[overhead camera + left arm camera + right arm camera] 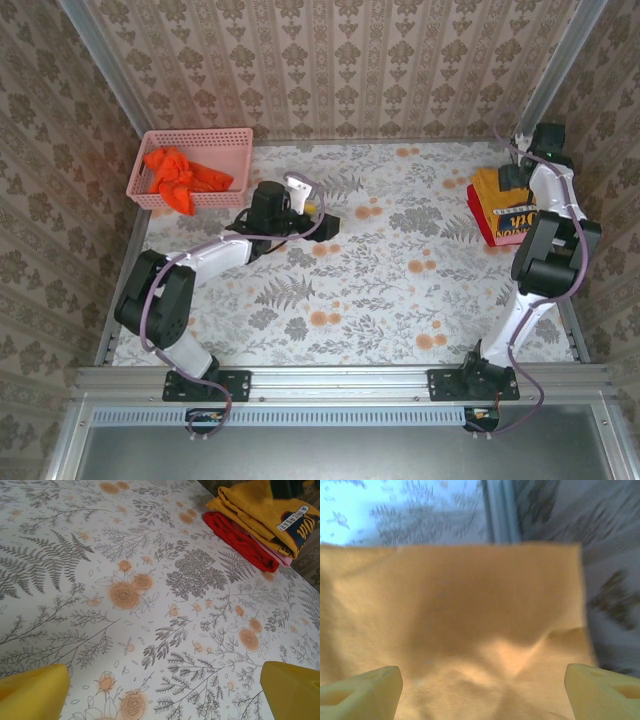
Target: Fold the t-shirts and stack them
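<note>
Folded stack (495, 200) sits in the far right corner of the surface (380, 290), golden-yellow tee (460, 620) on top, so the pile builds there. Right claw (480, 682) is wide just above it, contact unclear, arm stretched far. Left claw (165, 685) is wide and empty, raised over mid-surface. Orange-red tee (178, 175) waits in the basket (240, 140)

Damask-papered walls (330, 60) top, left, right of frame; floral-print tabletop (400, 300) centre; aluminium rail (340, 378) along bottom edge. Even, bright light.
</note>
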`<control>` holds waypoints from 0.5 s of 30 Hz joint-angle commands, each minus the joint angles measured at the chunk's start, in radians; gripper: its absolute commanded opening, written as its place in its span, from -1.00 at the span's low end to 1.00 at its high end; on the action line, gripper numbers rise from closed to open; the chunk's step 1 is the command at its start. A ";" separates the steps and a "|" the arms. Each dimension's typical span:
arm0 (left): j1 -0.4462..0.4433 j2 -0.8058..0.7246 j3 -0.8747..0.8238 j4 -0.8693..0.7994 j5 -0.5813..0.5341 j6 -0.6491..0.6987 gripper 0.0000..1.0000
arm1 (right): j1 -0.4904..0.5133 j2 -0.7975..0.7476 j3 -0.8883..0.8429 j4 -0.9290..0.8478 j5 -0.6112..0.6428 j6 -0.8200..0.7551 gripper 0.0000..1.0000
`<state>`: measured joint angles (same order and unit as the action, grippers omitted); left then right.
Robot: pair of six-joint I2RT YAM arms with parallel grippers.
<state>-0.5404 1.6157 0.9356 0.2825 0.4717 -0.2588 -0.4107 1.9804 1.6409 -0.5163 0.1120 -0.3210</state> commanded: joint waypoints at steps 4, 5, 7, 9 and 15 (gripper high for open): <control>0.054 -0.076 -0.060 0.053 -0.009 -0.060 1.00 | -0.048 0.051 -0.041 -0.076 -0.273 0.200 0.76; 0.063 -0.086 -0.069 0.059 -0.019 -0.061 1.00 | -0.048 0.042 -0.044 -0.079 -0.290 0.196 0.79; 0.079 -0.111 -0.090 0.057 -0.034 -0.059 1.00 | -0.048 -0.007 -0.076 -0.051 -0.310 0.194 0.90; 0.124 -0.136 -0.104 0.041 -0.050 -0.045 1.00 | -0.048 -0.068 -0.106 -0.024 -0.326 0.197 0.98; 0.195 -0.258 -0.176 -0.013 -0.173 0.058 1.00 | 0.001 -0.301 -0.261 0.137 -0.344 0.178 1.00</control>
<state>-0.3641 1.4216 0.7902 0.2947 0.3805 -0.2714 -0.4465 1.8080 1.4395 -0.4660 -0.1761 -0.1490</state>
